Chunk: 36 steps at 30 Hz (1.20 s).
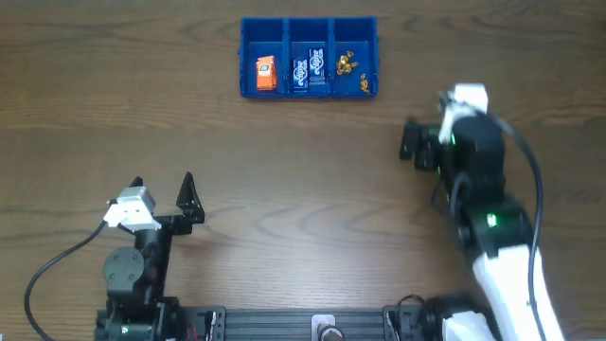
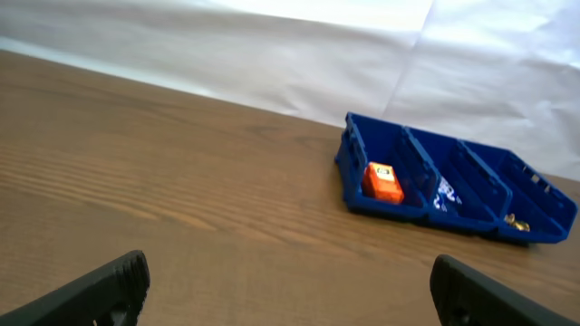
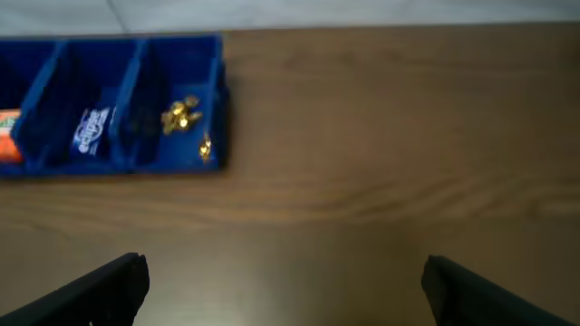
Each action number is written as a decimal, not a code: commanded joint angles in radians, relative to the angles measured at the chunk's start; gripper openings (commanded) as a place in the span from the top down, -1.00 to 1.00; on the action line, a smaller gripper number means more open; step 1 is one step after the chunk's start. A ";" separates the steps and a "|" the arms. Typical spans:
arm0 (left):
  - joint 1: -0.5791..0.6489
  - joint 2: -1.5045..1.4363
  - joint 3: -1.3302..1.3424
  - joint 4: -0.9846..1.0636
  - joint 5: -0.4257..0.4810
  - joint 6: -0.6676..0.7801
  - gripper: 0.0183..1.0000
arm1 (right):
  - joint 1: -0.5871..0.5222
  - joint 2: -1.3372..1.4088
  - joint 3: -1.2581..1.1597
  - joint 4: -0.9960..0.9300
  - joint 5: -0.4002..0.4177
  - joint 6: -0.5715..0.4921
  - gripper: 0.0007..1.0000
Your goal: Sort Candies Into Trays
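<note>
Table: brown wood-grain table (image 1: 284,180) seen from above, with one arm standing at each lower corner
Tray: blue tray (image 1: 309,21) with three side-by-side compartments, at the far middle of the table, well apart from both arms
Left compartment: one orange candy (image 1: 266,74) lying flat
Middle compartment: blue-wrapped candies (image 1: 308,71)
Right compartment: several small gold candies (image 1: 347,64), one lying apart near the front wall
Left gripper: left gripper (image 1: 163,180) raised at the near left of the table, its two dark fingers spread wide with nothing between them
Left wrist view: bare wood lies between the fingers, and the tray (image 2: 349,156) sits far off with the orange candy (image 2: 383,181) in its nearest compartment
Right gripper: right gripper (image 1: 409,142) at the right side of the table, pointing down toward the far side, its fingers spread wide and holding nothing
Right wrist view: the tray (image 3: 217,63) lies ahead and to one side, with the gold candies (image 3: 181,116) in its end compartment and bare wood between the fingers
</note>
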 commanded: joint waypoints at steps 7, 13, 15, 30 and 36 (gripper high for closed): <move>0.004 -0.006 -0.017 -0.042 -0.013 0.004 -1.00 | -0.165 -0.632 -0.576 0.279 -0.219 0.011 -1.00; 0.004 -0.006 -0.017 -0.042 -0.013 0.004 -1.00 | -0.165 -0.817 -0.672 0.298 -0.218 -0.034 -1.00; 0.004 -0.006 -0.017 -0.042 -0.013 0.003 -1.00 | -0.165 -0.840 -0.705 0.329 -0.218 -0.080 -1.00; 0.004 -0.006 -0.017 -0.042 -0.013 0.004 -1.00 | -0.118 -0.924 -0.752 0.333 -0.173 -0.200 -1.00; 0.004 -0.006 -0.017 -0.042 -0.013 0.004 -1.00 | -0.117 -0.924 -0.752 0.333 -0.173 -0.200 -1.00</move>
